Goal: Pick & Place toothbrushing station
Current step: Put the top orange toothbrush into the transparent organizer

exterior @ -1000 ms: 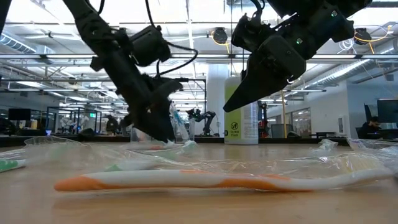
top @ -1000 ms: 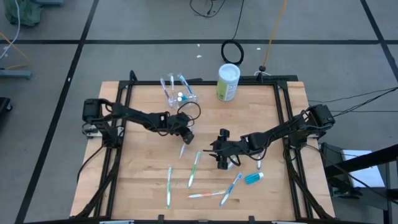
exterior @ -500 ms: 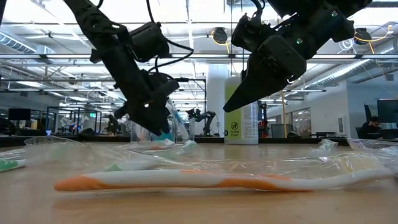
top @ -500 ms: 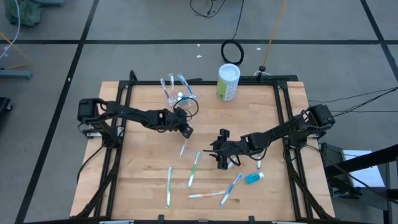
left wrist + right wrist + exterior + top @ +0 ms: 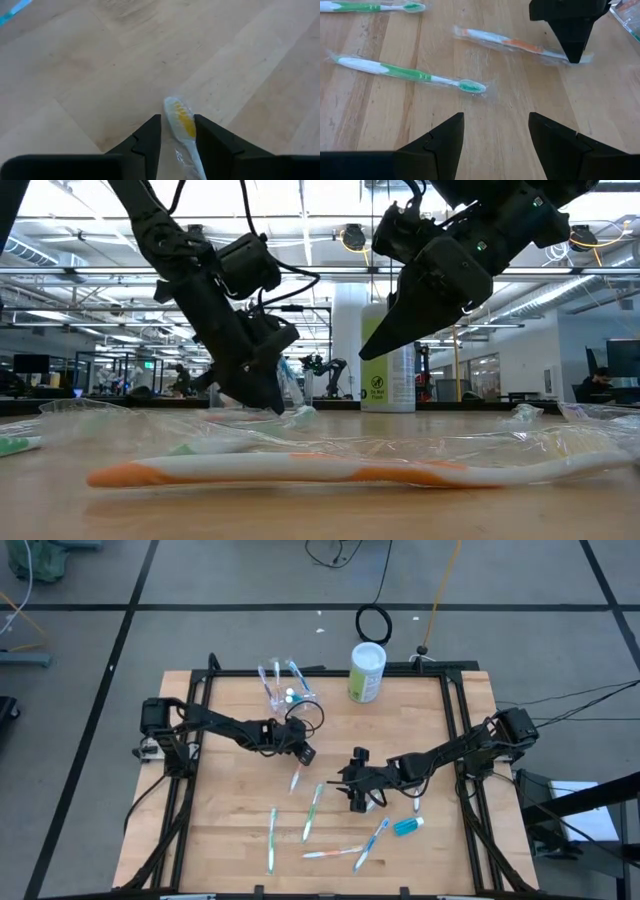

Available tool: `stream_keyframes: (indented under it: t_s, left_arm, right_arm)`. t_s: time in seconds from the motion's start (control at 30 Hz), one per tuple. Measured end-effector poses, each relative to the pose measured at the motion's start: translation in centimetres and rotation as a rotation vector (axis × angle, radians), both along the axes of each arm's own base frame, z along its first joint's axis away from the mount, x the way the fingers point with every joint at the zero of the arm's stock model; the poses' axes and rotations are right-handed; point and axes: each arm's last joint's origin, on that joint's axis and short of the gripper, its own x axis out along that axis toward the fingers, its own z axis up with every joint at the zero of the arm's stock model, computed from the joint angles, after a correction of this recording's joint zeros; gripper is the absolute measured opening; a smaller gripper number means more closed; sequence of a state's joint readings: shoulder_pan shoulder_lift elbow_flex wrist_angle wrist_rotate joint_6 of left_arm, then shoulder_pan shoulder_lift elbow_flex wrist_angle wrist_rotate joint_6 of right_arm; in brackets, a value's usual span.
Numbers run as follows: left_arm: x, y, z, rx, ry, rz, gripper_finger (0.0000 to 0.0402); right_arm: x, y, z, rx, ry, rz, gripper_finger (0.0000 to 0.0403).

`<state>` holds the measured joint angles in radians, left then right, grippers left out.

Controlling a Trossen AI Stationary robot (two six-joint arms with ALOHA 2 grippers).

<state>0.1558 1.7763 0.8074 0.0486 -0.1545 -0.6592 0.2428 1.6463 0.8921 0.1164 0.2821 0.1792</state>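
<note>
A: Entry, nearest first. What lies along the front edge of the table (image 5: 230, 820)?

B: Wrapped toothbrushes: a green one (image 5: 271, 840) lying lengthwise, a second green one (image 5: 313, 812) tilted beside it, a pale one (image 5: 330, 854) crosswise, a blue one (image 5: 372, 843) angled up from it. A short blue toothpaste tube (image 5: 407, 827) lies just to their right. All are slim, pastel, in clear film.

A: Your right gripper (image 5: 357, 802)?

B: It hangs mid-table, above the wood, jaws spread wide and holding nothing. From my wrist I see the tilted green brush flat ahead of my fingers (image 5: 440, 142).

A: And the left gripper (image 5: 303, 754)?

B: Low over the orange-handled toothbrush (image 5: 295, 780). My two fingers (image 5: 150, 137) straddle its wrapped head, white with an orange-yellow patch, one on each side. The gap is narrow, but I cannot tell whether the pads press the brush yet.

A: Where is the holder?

B: The clear plastic cup-like holder (image 5: 298, 696) sits at the far side, well beyond my left gripper. Three slim brushes (image 5: 270, 680) lean out of it and something blue shows inside. The white-and-green canister (image 5: 366, 672) stands upright to its right.
</note>
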Motion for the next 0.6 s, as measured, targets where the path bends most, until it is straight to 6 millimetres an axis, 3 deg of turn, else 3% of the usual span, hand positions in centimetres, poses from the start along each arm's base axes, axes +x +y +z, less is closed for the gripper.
stream_keyframes:
  t_s: [0.33,0.47,0.6]
  left_arm:
    - [0.8,0.3,1.0,-0.002,-0.137,-0.028,0.001]
    - [1.4,0.4,4.2,0.076,-0.326,-0.072,0.0003]
    - [1.1,0.8,8.4,0.303,-0.496,-0.038,0.0003]
  right_arm:
    - [0.0,0.0,0.0,0.0,0.001,0.0,0.0215]
    - [0.0,0.0,0.0,0.0,0.0,0.0,0.0215]
    - [0.0,0.0,0.0,0.0,-0.002,0.0,0.0215]
